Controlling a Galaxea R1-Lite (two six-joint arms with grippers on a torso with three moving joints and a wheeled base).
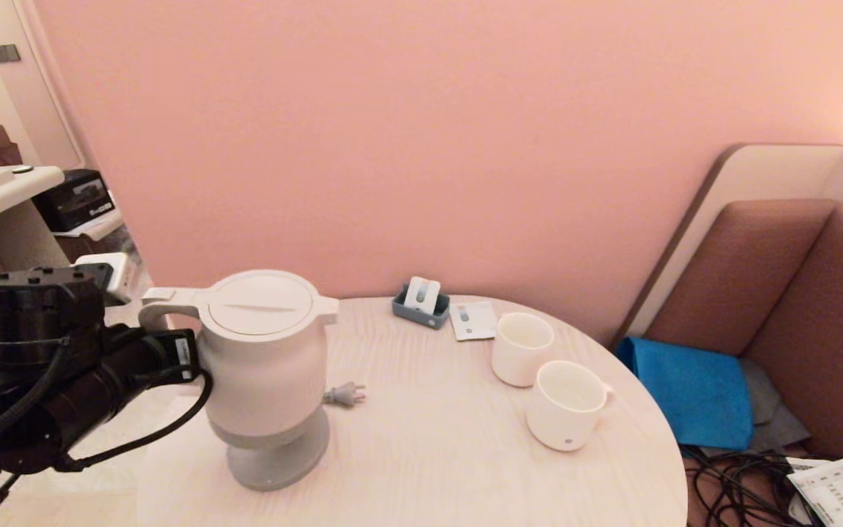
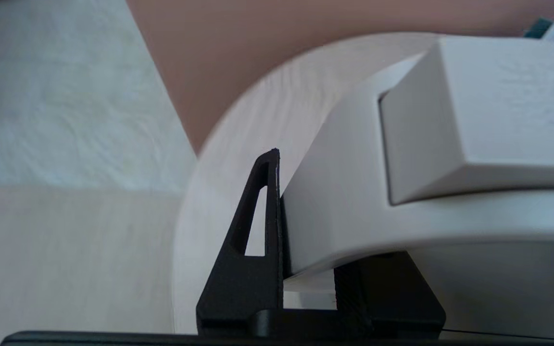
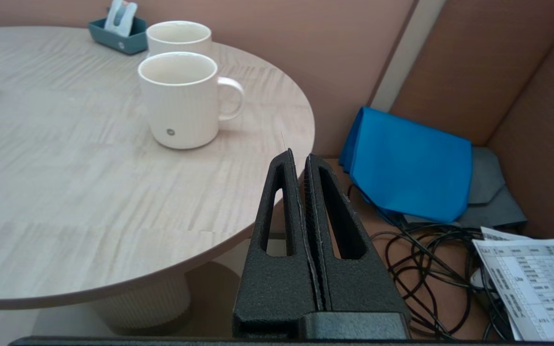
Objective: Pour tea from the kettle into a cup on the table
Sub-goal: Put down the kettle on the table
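The cream-white kettle (image 1: pixel 264 359) is upright on the left of the round pale wood table (image 1: pixel 429 454), over its grey base (image 1: pixel 279 461); whether it rests on the base or hangs just above it I cannot tell. My left gripper (image 1: pixel 186 351) is shut on the kettle's loop handle (image 2: pixel 354 211), with one black finger (image 2: pixel 265 221) pressed flat against its side. The ribbed white cup (image 1: pixel 566 406) with a grey dot stands empty on the right of the table, also seen in the right wrist view (image 3: pixel 181 101). Off the table's right edge, my right gripper (image 3: pixel 300 161) is shut and empty.
A plain white cup (image 1: pixel 522 348) stands just behind the ribbed one. A blue-grey sachet tray (image 1: pixel 421 301), a flat sachet (image 1: pixel 473 320) and the kettle's plug (image 1: pixel 345 395) lie on the table. A blue cloth (image 1: pixel 692 391), tangled cables (image 1: pixel 736 483) and a printed sheet (image 1: pixel 842 490) lie to the right.
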